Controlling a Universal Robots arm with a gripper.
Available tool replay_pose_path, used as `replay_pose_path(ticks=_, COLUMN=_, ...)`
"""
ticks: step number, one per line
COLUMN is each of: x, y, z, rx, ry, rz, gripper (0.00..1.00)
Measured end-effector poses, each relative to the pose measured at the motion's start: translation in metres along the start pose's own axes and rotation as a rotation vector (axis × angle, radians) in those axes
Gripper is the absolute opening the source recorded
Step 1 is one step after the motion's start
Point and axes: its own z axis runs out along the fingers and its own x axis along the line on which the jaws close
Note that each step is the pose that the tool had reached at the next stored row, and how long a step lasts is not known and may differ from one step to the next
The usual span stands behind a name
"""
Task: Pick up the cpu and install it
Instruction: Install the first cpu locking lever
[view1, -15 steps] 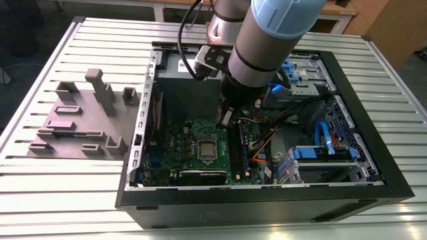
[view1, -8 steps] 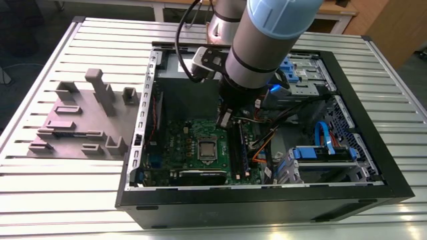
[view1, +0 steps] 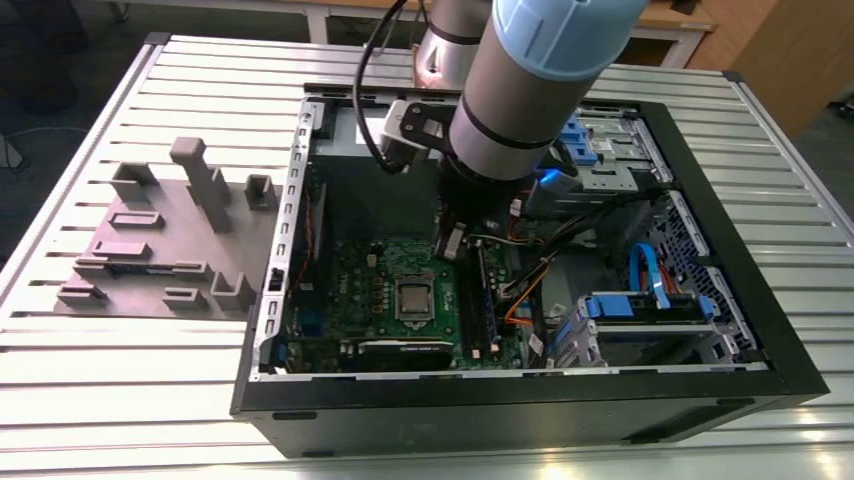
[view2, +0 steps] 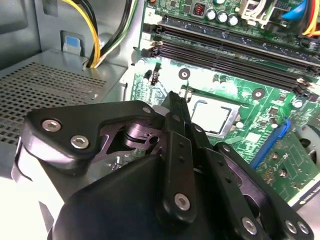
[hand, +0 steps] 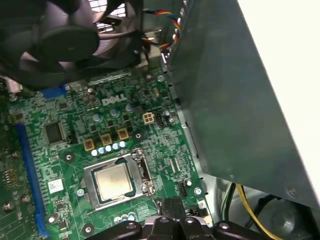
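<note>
The cpu (hand: 114, 181) lies flat in the metal-framed socket of the green motherboard (hand: 60, 160), silvery top facing up. It appears as a pale square (view2: 212, 116) in the second wrist view, and in the exterior view as a small grey square (view1: 414, 297) in the middle of the board. My gripper (view1: 451, 245) hangs inside the open computer case, just above the board and a little to one side of the socket. Its black fingertips (hand: 172, 205) are pressed together with nothing between them, apart from the cpu. In the second wrist view the fingers (view2: 176, 107) point toward the socket's corner.
The black case walls (view1: 534, 390) surround the board. Long dark memory slots (view2: 225, 55) run beside the socket, with a black fan (hand: 65, 35) beyond it. Yellow and black cables (view2: 100, 35) hang by the grey metal wall (hand: 240, 100). A grey fixture (view1: 160, 240) lies at the exterior view's left.
</note>
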Motion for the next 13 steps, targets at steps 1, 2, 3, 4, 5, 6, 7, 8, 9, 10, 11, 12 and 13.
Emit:
replay_pose_path(ticks=1, x=0.001, y=-0.0001, z=-0.0001, rx=-0.0004, ry=0.0006, rz=-0.003, gripper=0.11)
replay_pose_path(ticks=2, x=0.002, y=-0.0002, z=-0.0003, rx=-0.0007, ry=0.001, rz=-0.007, gripper=0.11)
replay_pose_path(ticks=3, x=0.003, y=-0.0004, z=-0.0004, rx=-0.001, ry=0.0015, rz=-0.01, gripper=0.11)
replay_pose_path(ticks=4, x=0.0042, y=-0.0007, z=-0.0006, rx=-0.0012, ry=0.0018, rz=-0.013, gripper=0.11)
replay_pose_path(ticks=5, x=0.0055, y=-0.0011, z=-0.0008, rx=-0.0014, ry=0.0022, rz=-0.015, gripper=0.11)
replay_pose_path(ticks=6, x=0.0068, y=-0.0014, z=-0.001, rx=-0.0015, ry=0.0023, rz=-0.017, gripper=0.11)
replay_pose_path(ticks=7, x=0.0077, y=-0.0017, z=-0.0012, rx=-0.0017, ry=0.0026, rz=-0.018, gripper=0.11)
replay_pose_path(ticks=8, x=0.0088, y=-0.0021, z=-0.0013, rx=-0.0018, ry=0.0027, rz=-0.02, gripper=0.11)
replay_pose_path(ticks=9, x=0.01, y=-0.0024, z=-0.0015, rx=-0.0019, ry=0.0028, rz=-0.021, gripper=0.11)
replay_pose_path(ticks=10, x=0.0111, y=-0.0027, z=-0.0016, rx=-0.0019, ry=0.0029, rz=-0.022, gripper=0.11)
replay_pose_path(ticks=11, x=0.0123, y=-0.0031, z=-0.0019, rx=-0.0019, ry=0.0031, rz=-0.023, gripper=0.11)
replay_pose_path(ticks=12, x=0.0136, y=-0.0035, z=-0.0021, rx=-0.0019, ry=0.0034, rz=-0.024, gripper=0.11)
replay_pose_path(ticks=13, x=0.0149, y=-0.0039, z=-0.0023, rx=-0.002, ry=0.0034, rz=-0.025, gripper=0.11)
